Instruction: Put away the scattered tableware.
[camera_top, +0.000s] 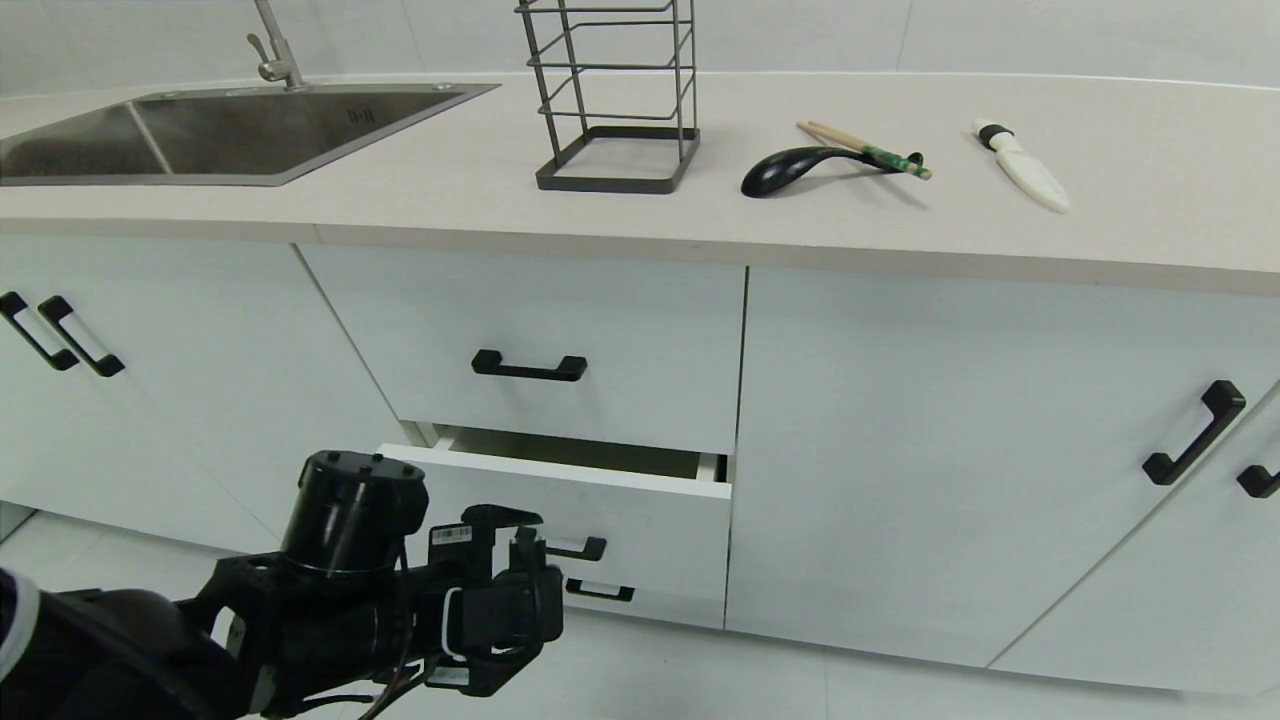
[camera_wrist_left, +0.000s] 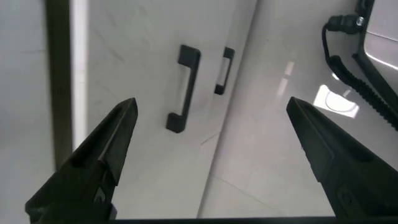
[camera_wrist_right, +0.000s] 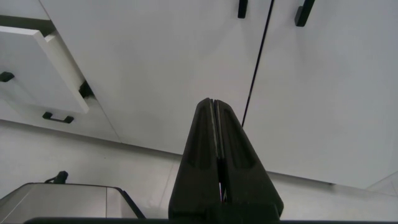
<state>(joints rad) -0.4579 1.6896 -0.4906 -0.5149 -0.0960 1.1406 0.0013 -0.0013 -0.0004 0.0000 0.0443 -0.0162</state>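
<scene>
On the counter lie a black spoon (camera_top: 790, 168), a pair of wooden chopsticks (camera_top: 864, 149) resting across its handle, and a white knife (camera_top: 1022, 165) farther right. Below them a white drawer (camera_top: 560, 478) stands pulled out a little, also seen as the drawer (camera_wrist_right: 37, 68) in the right wrist view. My left gripper (camera_top: 535, 575) hangs low in front of that drawer, close to its black handle (camera_top: 578, 548); its fingers (camera_wrist_left: 112, 143) are spread wide with nothing between them. My right gripper (camera_wrist_right: 214, 102) is shut and empty, facing the cabinet doors.
A dark wire rack (camera_top: 612, 100) stands on the counter left of the spoon. A steel sink (camera_top: 230, 125) with a tap (camera_top: 272, 50) is at the far left. Cabinet doors with black handles (camera_top: 1195, 432) flank the drawers. Tiled floor lies below.
</scene>
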